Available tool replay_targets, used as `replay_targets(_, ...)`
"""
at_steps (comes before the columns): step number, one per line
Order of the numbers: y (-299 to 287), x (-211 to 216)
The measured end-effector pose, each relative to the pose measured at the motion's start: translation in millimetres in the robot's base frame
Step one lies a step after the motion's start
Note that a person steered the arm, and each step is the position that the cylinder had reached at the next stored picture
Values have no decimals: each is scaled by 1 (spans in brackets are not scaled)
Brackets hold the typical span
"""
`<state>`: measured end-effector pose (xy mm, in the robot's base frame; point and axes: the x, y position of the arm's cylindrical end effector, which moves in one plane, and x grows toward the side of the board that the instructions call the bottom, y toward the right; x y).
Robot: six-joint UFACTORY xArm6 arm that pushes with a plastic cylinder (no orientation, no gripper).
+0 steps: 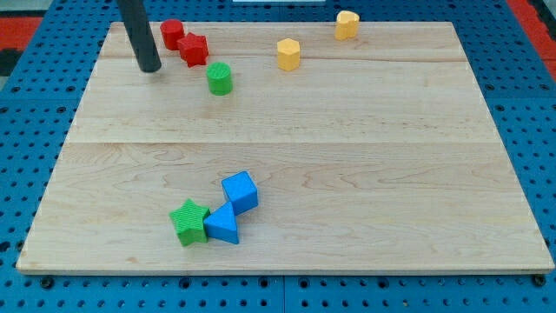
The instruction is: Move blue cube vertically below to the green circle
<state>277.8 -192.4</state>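
The blue cube sits in the lower middle of the wooden board, touching a blue triangular block below it. The green circle, a short cylinder, stands near the view's top left. My tip rests on the board to the left of the green cylinder and well above the blue cube, touching no block.
A green star block lies left of the blue triangle. A red cylinder and a red star-like block sit right of my rod at the top. Two yellow blocks stand at the view's top right.
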Motion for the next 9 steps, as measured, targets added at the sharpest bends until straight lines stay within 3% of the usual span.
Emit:
replay_targets(1,18,-46)
replay_targets(2,28,-42)
replay_targets(3,33,-3)
replay_targets(4,6,12)
replay_targets(5,39,108)
replay_targets(7,244,198)
replay_targets(8,257,274)
replay_targets(9,203,288)
